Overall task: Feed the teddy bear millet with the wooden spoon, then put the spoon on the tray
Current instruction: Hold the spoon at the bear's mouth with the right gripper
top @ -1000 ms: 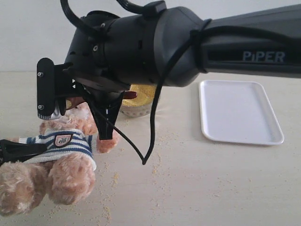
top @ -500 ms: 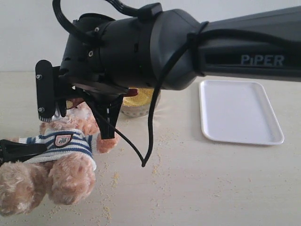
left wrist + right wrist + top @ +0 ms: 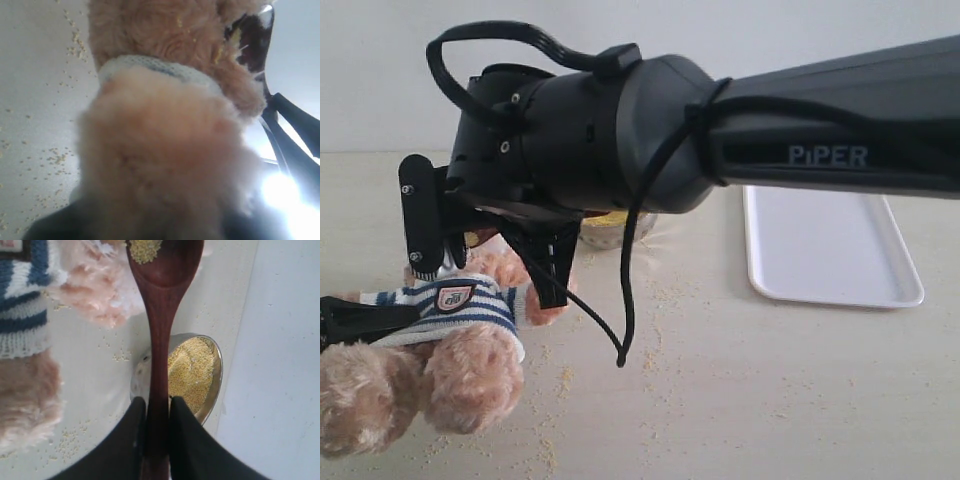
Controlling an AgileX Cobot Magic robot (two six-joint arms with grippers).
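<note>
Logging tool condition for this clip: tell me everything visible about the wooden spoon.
The wooden spoon is dark reddish-brown and glossy, with an oval bowl and slim handle. The right claw pinches its handle end. A little millet sits in its bowl, near the teddy bear; the handle passes over the steel bowl.

Looks like a robotics lab: bare pale bench (image 3: 770,400) against a blank white wall (image 3: 380,60), black arm (image 3: 620,140) marked PiPER, teddy bear (image 3: 460,370) and scattered millet (image 3: 563,379) as props.
</note>
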